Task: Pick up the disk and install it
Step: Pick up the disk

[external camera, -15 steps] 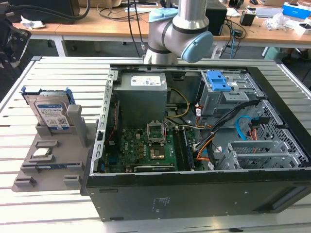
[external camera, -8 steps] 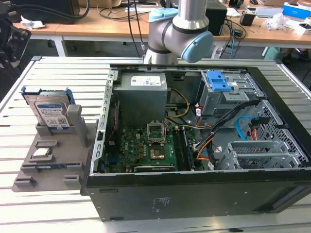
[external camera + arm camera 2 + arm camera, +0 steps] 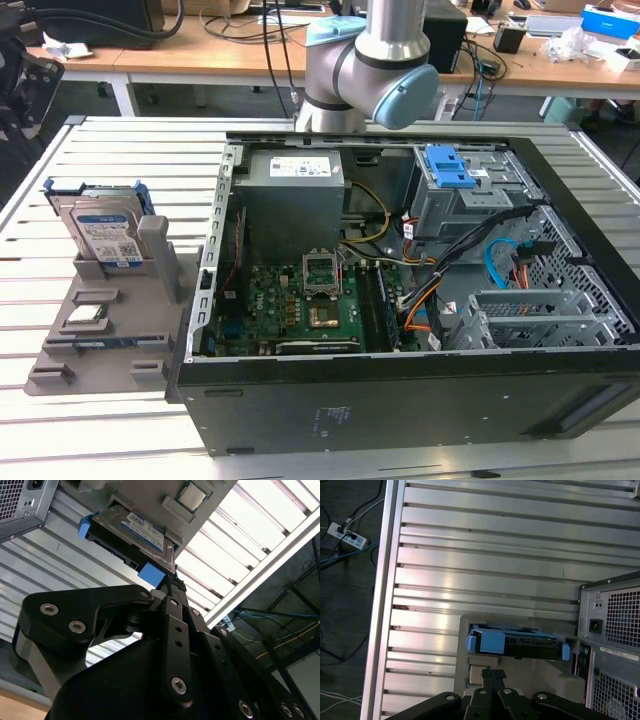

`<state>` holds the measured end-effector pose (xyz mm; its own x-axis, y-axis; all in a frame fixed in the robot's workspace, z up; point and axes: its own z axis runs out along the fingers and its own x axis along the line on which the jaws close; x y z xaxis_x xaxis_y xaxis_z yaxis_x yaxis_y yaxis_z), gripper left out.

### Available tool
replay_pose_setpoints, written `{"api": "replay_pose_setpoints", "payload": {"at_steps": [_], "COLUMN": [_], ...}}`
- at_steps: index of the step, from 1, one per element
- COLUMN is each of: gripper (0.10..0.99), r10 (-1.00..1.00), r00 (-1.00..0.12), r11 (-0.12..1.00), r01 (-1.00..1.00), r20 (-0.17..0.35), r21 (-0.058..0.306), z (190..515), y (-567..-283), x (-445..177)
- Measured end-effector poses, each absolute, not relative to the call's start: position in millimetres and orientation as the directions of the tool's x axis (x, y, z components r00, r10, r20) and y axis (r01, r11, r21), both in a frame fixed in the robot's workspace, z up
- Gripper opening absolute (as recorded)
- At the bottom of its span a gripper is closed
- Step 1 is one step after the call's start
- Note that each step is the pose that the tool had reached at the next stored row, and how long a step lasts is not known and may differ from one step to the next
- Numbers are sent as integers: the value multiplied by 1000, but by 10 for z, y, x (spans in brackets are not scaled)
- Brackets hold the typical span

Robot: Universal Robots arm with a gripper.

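First wrist view: the disk (image 3: 520,646) stands on edge in its holder (image 3: 545,672), long edge lying crosswise just beyond the gripper (image 3: 492,672), which is closed and empty.

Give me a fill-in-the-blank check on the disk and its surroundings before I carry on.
The disk stands ___ in the grey holder.
The plastic frame around the disk's edges is ___.
The holder sits on the exterior view's ___ of the open computer case.
The processor chip lies ___ on the same holder.
Missing words: upright; blue; left; flat.
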<state>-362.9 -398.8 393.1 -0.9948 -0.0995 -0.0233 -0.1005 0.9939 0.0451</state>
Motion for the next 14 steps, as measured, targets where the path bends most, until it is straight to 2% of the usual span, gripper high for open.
{"api": "replay_pose_setpoints", "payload": {"at_steps": [14], "gripper": [106], "r10": [-225], "r00": [-974], "r11": [973], "r01": [-226], "r20": [-23], "r21": [45], "z": [3931], "y": [-3988], "x": [-3629]}}
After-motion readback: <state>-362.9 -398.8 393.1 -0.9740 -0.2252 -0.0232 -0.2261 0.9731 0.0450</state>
